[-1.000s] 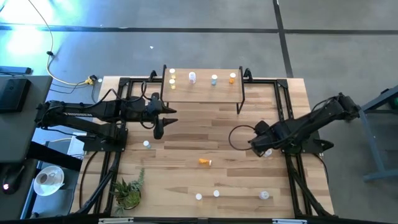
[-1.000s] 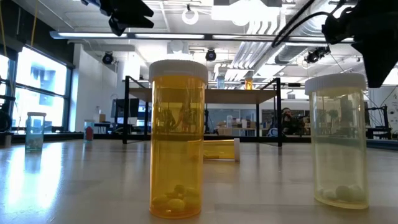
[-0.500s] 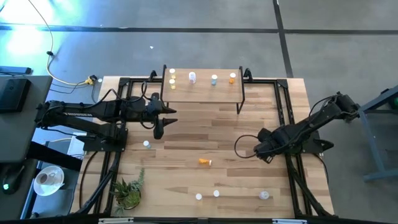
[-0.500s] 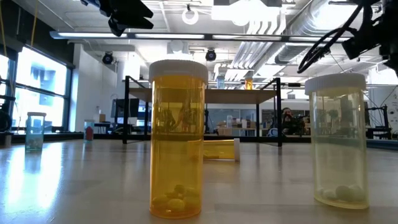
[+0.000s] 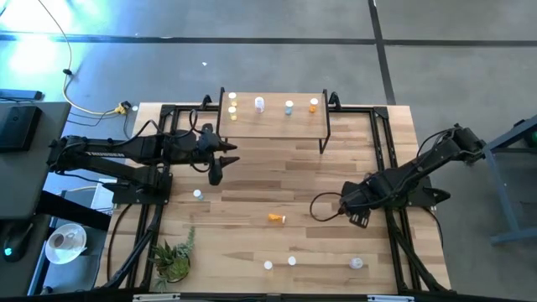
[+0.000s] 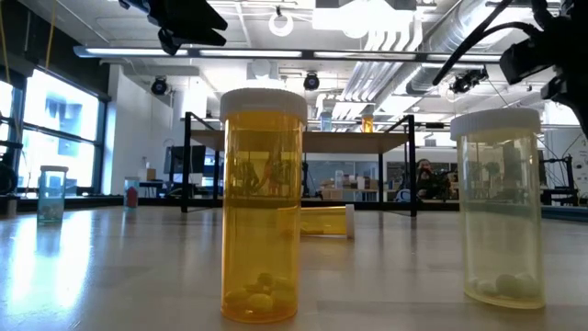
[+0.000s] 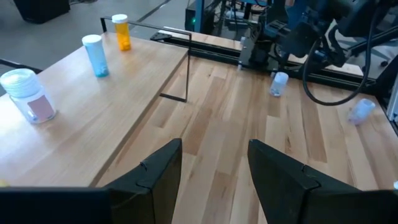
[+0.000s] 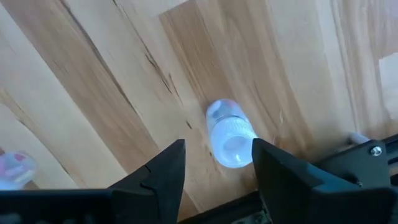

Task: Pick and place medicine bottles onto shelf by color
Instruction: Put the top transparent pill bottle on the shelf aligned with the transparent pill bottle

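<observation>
A bluish medicine bottle (image 8: 225,132) with a white cap stands upright on the table. My right gripper (image 8: 217,145) hangs over it, pointing down and open, one finger on either side of the cap; I see no touch. In the high view that gripper (image 5: 358,218) covers the bottle. My left gripper (image 5: 216,173) hovers open and empty in front of the shelf (image 5: 273,122). On the shelf stand two yellow bottles (image 5: 232,104), a white one (image 5: 259,104), a blue one (image 5: 289,106) and an orange one (image 5: 314,105).
An orange bottle (image 5: 277,219) lies on its side at mid-table. A small bottle (image 5: 198,195) stands near the left arm. Three more (image 5: 291,261) stand near the front edge, two of them close to the low camera (image 6: 262,207). A potted plant (image 5: 173,260) is at the front left.
My right gripper has moved a little toward the table's near edge and sunk lower, rolling about its own axis. It now covers the bluish bottle that showed beside it in the high view. The left arm has kept still.
</observation>
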Robot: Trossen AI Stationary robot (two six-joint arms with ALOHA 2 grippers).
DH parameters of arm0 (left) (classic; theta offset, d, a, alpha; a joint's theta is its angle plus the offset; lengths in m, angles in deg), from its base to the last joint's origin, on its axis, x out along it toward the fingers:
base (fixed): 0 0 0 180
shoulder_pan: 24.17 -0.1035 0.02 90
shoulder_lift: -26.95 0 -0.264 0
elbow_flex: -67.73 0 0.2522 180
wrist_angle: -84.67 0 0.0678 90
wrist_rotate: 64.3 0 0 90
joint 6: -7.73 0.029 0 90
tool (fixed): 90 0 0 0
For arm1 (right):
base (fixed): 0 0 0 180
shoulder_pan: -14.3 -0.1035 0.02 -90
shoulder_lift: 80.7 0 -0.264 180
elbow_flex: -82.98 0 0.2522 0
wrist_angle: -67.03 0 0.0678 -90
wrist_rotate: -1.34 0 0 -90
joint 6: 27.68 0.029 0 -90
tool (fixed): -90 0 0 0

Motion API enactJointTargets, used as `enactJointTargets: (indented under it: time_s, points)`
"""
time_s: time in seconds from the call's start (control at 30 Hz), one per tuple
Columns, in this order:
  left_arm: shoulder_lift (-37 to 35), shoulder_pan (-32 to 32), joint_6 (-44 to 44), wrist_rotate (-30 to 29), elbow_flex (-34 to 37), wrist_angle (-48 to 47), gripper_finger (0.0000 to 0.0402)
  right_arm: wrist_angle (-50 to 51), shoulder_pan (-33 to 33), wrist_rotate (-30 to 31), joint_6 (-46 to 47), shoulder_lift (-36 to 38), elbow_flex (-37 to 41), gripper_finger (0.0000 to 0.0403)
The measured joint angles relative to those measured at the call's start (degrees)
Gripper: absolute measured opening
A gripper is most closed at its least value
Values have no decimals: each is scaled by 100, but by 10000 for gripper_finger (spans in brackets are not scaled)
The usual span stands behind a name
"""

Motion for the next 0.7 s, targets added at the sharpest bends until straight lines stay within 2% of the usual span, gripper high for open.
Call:
enactJointTargets:
  time_s: [0.13,0.3,0.5,0.7]
  points:
    - [0,0,-13,-42,0,0,172,93,1,-147,77,0,0,195]
    - [0,0,-85,-44,0,-2,172,101,2,-16,441,0,231,217]
    - [0,0,-85,-42,0,-4,172,-285,2,-245,727,-3,882,220]
    - [0,0,-85,-42,0,-7,172,-437,2,-236,703,-3,1047,220]
